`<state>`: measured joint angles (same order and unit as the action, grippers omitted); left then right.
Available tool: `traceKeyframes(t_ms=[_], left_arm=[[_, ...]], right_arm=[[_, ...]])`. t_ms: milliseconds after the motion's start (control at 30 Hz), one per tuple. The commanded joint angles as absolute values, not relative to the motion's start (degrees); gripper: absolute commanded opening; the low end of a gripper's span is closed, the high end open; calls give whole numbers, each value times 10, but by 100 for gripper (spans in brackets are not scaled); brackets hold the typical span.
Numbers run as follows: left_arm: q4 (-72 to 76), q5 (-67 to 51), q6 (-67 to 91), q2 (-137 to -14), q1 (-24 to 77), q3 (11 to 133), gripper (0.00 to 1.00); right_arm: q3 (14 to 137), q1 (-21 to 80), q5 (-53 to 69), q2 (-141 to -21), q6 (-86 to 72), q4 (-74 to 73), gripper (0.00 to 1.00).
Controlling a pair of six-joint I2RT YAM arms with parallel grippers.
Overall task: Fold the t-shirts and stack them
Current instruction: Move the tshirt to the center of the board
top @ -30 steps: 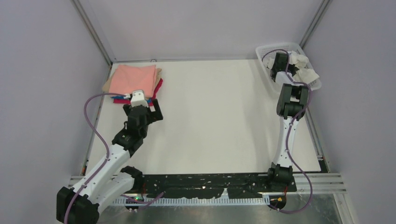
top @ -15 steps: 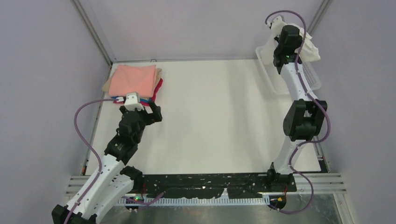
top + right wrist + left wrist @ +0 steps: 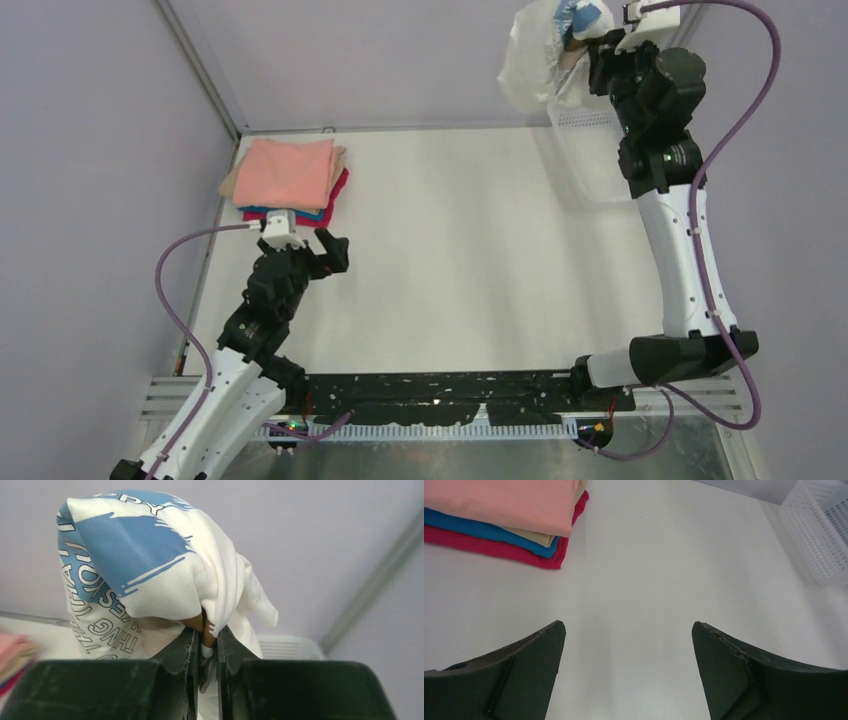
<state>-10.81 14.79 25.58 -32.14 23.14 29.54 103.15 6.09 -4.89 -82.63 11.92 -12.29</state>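
My right gripper [image 3: 585,38] is raised high above the back right corner, shut on the white t-shirt with blue and tan print [image 3: 535,55], which hangs bunched from its jaws; it also shows in the right wrist view [image 3: 150,570], pinched between my fingertips [image 3: 187,642]. A stack of folded t-shirts [image 3: 290,178], salmon-pink on top over beige, blue and crimson, lies at the back left; it also shows in the left wrist view [image 3: 504,515]. My left gripper [image 3: 305,245] is open and empty, just in front of that stack [image 3: 626,630].
The white plastic mesh basket [image 3: 590,150] stands at the back right, under the hanging shirt; it also shows in the left wrist view [image 3: 819,535]. The white table [image 3: 450,260] spans the middle. Grey walls and metal posts close the back and sides.
My right arm has lifted the white printed shirt out of the basket and swung it high and leftward. My left gripper has drawn back a little from the stack.
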Motion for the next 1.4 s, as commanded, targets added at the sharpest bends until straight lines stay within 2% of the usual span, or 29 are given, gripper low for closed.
traceKeyframes(t_ms=[0,200,400,533,600,633,667,700,733,800,867,1000,1233,1367], left_arm=[[-99,118,271,-327,231,292,99],[-96,95,281,-347,231,297,100],[-98,87,287,-369,231,305,100],[-103,83,290,-385,231,312,100],[-109,79,291,-397,231,318,100],[-113,77,292,-404,231,322,100],[-114,75,293,-409,232,324,100],[-114,73,294,-416,231,325,100],[-113,71,296,-424,231,326,100],[-112,68,299,-442,231,332,100],[-115,64,303,-461,231,339,100],[-139,59,308,-493,231,358,100],[-231,82,353,-536,231,348,100],[-242,99,366,-556,231,325,100]], right_arm=[[986,103,226,-765,-92,-97,5],[977,209,333,-761,-139,-90,6],[897,316,271,-773,-127,-107,5],[796,329,221,-789,-145,-92,7],[739,330,135,-794,-143,-103,21],[721,330,83,-797,-149,-122,40],[692,330,-32,-798,-156,-134,51],[683,329,-93,-801,-167,-166,70],[673,329,-203,-802,-172,-186,77],[666,329,-321,-801,-188,-238,94],[656,330,-370,-790,-196,-264,99],[627,330,-370,-759,-181,-261,95],[494,332,-121,-697,-169,-142,95],[453,332,-90,-688,-182,-91,95]])
